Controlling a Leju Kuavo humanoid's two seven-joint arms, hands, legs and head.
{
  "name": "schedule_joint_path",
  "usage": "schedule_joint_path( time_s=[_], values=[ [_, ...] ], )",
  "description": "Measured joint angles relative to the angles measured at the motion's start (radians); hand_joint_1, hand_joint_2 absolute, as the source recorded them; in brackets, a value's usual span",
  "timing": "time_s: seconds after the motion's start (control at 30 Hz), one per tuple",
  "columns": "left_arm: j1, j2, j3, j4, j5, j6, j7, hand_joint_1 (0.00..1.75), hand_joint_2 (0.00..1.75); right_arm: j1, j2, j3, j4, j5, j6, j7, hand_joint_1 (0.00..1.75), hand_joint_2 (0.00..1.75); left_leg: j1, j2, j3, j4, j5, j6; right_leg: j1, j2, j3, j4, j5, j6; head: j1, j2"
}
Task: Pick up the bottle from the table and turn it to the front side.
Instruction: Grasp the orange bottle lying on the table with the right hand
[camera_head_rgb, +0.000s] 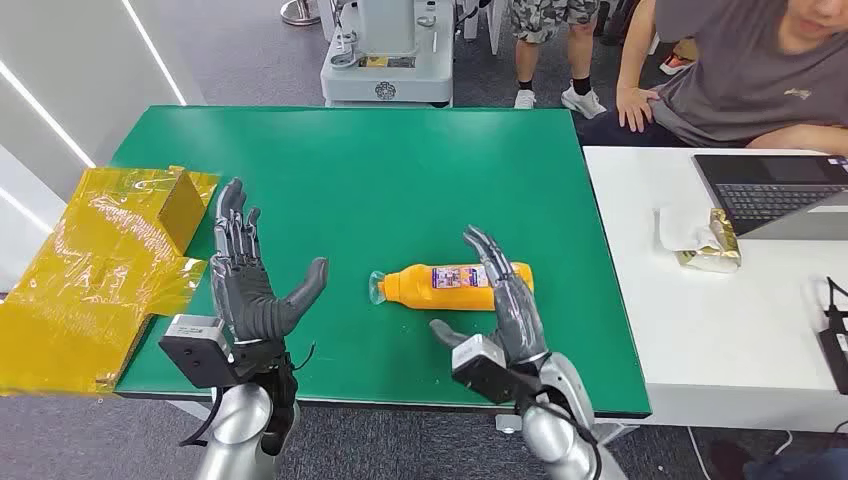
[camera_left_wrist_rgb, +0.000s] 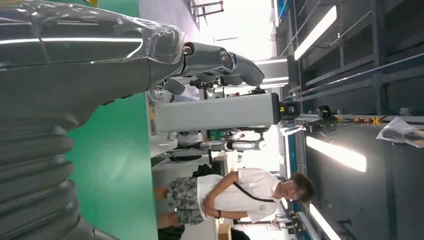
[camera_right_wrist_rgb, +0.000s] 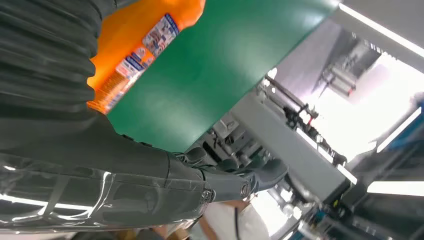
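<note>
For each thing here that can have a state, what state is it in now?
bottle: lying on its side, label up, not lifted.
left hand: open, holds nothing.
right hand: open, fingers well above the bottle.
laptop: lid open.

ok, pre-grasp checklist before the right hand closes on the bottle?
1. Bottle lying flat on the green table, nothing beside it: ok.
2. Right hand open, fingers apart, holding nothing: ok.
3. Right hand next to the bottle: not yet; in the head view its fingers overlap the base end but are well above it, no contact.
4. Left hand open and apart from the bottle, on its cap side: ok.
5. Label facing up already: cannot tell whether that is the front side.
6. Yellow wrap and people beyond the table's far edge out of the way: ok.
</note>
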Motion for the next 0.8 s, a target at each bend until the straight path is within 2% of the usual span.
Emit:
schedule_joint_path(
  time_s=[0.07,0.13,0.27,0.37,0.47,0.67,0.8],
  values=[
    [0.000,0.000,0.000,0.002,0.002,-0.003,-0.002,0.00,1.75,-0.038,-0.012,-0.010,0.030,0.004,0.028,-0.005,0.00,1.75,0.000,0.000,0.000,0.000,0.000,0.000,0.000,0.000,0.000,0.000,0.001,0.001,0.000,0.000],
    [-0.002,0.001,0.000,0.009,0.009,-0.008,-0.011,0.00,1.75,-0.127,-0.041,-0.022,0.104,0.008,0.100,-0.012,0.00,1.75,0.000,0.000,-0.001,0.000,0.001,0.000,0.000,0.000,0.000,0.000,0.002,0.000,0.000,0.000],
    [-0.024,0.002,0.000,0.048,0.033,-0.020,-0.040,0.00,1.75,-0.377,-0.108,-0.020,0.322,-0.013,0.276,-0.032,0.00,1.75,-0.001,0.000,-0.003,0.002,0.004,0.002,-0.001,0.000,-0.002,0.000,0.005,0.002,0.000,0.000],
    [-0.035,0.001,0.000,0.073,0.041,-0.026,-0.050,0.00,1.75,-0.525,-0.135,-0.015,0.455,-0.018,0.328,-0.040,0.00,1.75,0.000,-0.001,-0.004,0.002,0.005,0.002,-0.001,-0.001,-0.002,0.000,0.006,0.002,0.000,0.000],
    [-0.044,0.001,0.000,0.089,0.043,-0.029,-0.053,0.00,1.75,-0.612,-0.147,0.009,0.545,-0.003,0.379,-0.023,0.00,1.75,0.000,-0.001,-0.004,0.002,0.004,0.002,-0.001,0.000,-0.003,0.000,0.006,0.002,0.000,0.000],
    [-0.065,0.000,-0.005,0.116,0.060,-0.036,-0.056,0.00,1.75,-0.809,-0.148,0.090,0.748,-0.002,0.583,0.029,0.00,1.75,0.000,-0.001,-0.006,0.002,0.005,0.002,0.000,-0.001,-0.005,0.001,0.006,0.002,0.000,0.000],
    [-0.070,0.000,-0.010,0.130,0.065,-0.038,-0.060,0.00,1.75,-0.850,-0.130,0.144,0.850,-0.004,0.625,0.030,0.00,1.75,0.000,-0.001,-0.006,0.002,0.005,0.002,0.000,0.000,-0.005,0.001,0.006,0.002,0.000,0.000]
  ],
)
